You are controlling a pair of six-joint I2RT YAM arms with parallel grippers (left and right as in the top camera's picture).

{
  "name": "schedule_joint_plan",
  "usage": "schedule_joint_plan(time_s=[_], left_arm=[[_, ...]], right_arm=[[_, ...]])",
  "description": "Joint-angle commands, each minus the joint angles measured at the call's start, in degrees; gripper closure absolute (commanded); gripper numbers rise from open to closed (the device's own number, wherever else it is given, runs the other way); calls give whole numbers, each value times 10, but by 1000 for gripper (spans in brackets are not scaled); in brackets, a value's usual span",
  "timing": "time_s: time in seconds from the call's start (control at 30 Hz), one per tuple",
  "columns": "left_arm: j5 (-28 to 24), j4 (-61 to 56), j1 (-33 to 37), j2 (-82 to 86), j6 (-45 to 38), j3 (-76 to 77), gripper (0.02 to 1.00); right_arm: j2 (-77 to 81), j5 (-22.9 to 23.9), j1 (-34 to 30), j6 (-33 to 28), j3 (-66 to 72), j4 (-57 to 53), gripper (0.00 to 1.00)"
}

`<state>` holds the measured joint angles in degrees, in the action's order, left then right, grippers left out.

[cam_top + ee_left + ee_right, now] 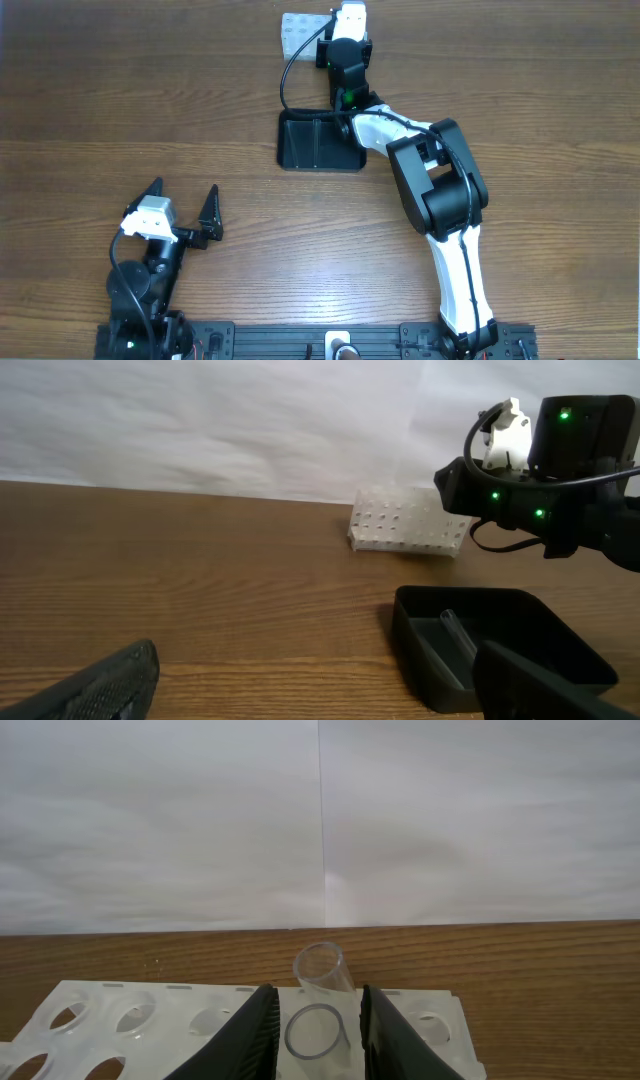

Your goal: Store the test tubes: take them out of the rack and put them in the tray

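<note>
The white test tube rack (298, 35) (405, 525) (150, 1020) stands at the table's far edge. My right gripper (350, 15) (316, 1010) hovers over its right end, only slightly open. Its two fingers straddle one clear test tube (322, 970) that sticks up tilted from a hole, and they stand wider apart than the tube. The black tray (300, 160) (410, 622) sits just in front of the rack, with a clear tube (458, 635) lying in it. My left gripper (182, 202) rests open near the front left, far from both, with nothing between its fingers.
The right arm (430, 170) stretches across the tray's right side, and its wrist (560, 460) hangs above the tray. A white wall rises behind the rack. Bare wooden table (120, 90) lies to the left and right.
</note>
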<state>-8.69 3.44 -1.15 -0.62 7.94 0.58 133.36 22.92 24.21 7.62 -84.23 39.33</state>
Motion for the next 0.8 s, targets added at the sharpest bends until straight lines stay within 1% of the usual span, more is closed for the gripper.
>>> schedule_joint_plan(time_s=[0.03, 0.37, 0.53, 0.8], left_arm=[[-7, 1, 4, 3, 4, -2, 20], [-7, 1, 3, 3, 4, -2, 20], [-7, 1, 3, 3, 4, -2, 23], [-7, 1, 4, 3, 4, -2, 20]], right_arm=[[14, 5, -4, 0, -14, 3, 715], [14, 5, -4, 0, -14, -2, 757], [14, 5, -4, 0, -14, -14, 750], [14, 5, -4, 0, -14, -14, 803]])
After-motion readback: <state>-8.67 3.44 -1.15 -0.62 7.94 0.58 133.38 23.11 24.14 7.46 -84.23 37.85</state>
